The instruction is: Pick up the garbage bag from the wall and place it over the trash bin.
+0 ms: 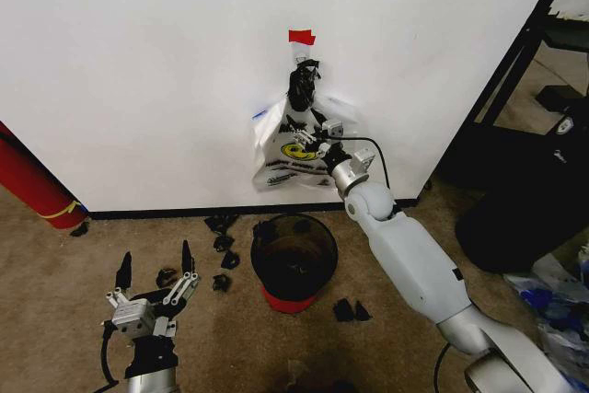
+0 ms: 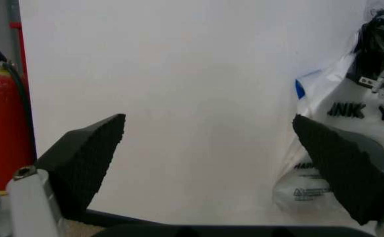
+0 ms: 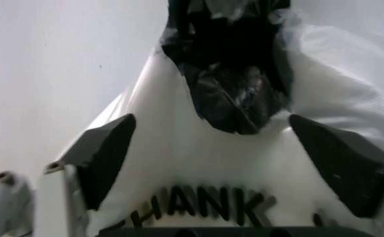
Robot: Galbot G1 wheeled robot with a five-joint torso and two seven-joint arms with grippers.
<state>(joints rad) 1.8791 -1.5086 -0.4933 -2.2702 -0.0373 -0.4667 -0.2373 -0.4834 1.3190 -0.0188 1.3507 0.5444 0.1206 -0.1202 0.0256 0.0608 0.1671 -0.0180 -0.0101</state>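
Note:
The garbage bag (image 1: 293, 156) hangs on the white wall (image 1: 166, 62) under a red tape patch (image 1: 301, 37); a bunched black part (image 1: 303, 85) sits at its top. My right gripper (image 1: 307, 124) is pressed up against the bag's upper half and is open. In the right wrist view its fingers (image 3: 106, 148) stand on either side of the bag (image 3: 178, 163), just below the black bunch (image 3: 234, 98). The trash bin (image 1: 294, 257), dark with a red base, stands on the floor directly below. My left gripper (image 1: 155, 273) hovers open low at the left, facing the wall, with the bag (image 2: 350, 113) off to one side.
A red cylinder (image 1: 32, 186) leans at the wall's left end. Black scraps (image 1: 221, 246) lie on the carpet around the bin. A black frame (image 1: 515, 71), a dark bag (image 1: 534, 200) and loose plastic bags (image 1: 552, 296) crowd the right side.

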